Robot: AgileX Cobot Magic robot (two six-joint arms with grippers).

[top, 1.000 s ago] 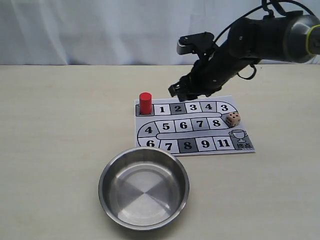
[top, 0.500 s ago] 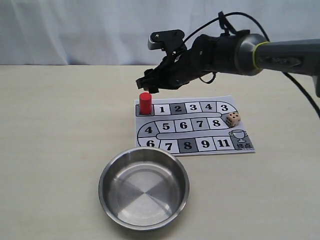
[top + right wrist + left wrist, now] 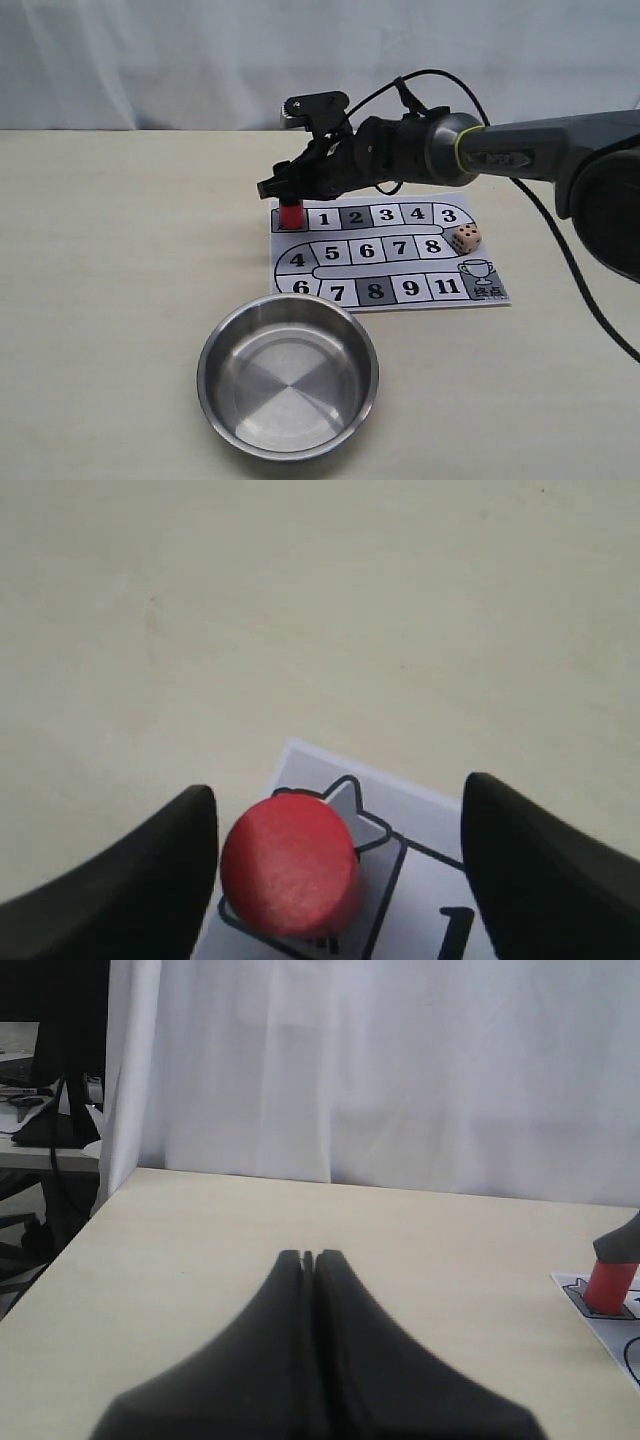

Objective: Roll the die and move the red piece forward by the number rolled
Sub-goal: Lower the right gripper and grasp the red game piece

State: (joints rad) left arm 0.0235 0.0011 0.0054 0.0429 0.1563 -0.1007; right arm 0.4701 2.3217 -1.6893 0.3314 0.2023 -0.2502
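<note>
The red piece (image 3: 291,214) stands upright on the grey start square at the far left corner of the paper game board (image 3: 385,290); its top also shows in the right wrist view (image 3: 290,865) and at the edge of the left wrist view (image 3: 609,1285). My right gripper (image 3: 284,195) (image 3: 340,855) hangs open just over it, one finger (image 3: 170,865) close beside the piece, the other (image 3: 545,865) well apart. The die (image 3: 465,238) rests on the board's right side beside square 8. My left gripper (image 3: 309,1256) is shut and holds nothing, above bare table.
A round metal bowl (image 3: 225,345) sits in front of the board, near the table's front. The board's numbered path runs right from the piece, square 1 (image 3: 323,219) next to it. A white curtain (image 3: 150,60) backs the table.
My right arm has swung left across the board's far edge and come down, from above square 2 to right over the red piece. Die, piece and bowl have not moved.
</note>
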